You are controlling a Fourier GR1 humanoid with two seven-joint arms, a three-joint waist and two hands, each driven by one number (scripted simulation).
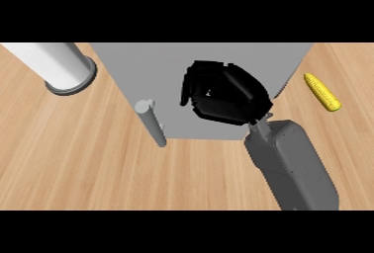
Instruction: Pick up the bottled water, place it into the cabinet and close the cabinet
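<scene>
**Right hand in front of the cabinet door, bottle hidden**

Nearest the viewer, a grey forearm (292, 165) comes in from the lower right edge and runs up over the wooden tabletop (87, 163). At its end the black right hand (223, 99) sits in front of the upright grey door of the cabinet (139, 64). Its fingers (191, 84) are curled inward toward the palm. The bottled water cannot be seen anywhere; whether it sits inside that curl I cannot tell, since the hand would cover it.

Just left of the hand, a grey cabinet handle (152, 121) stands along the cabinet's near left edge, apart from the fingers.

Farther off, a yellow corn cob (321, 92) lies on the tabletop to the right of the cabinet. At the far left a pale cylinder (62, 66) with a grey rim rests on the wood.
</scene>
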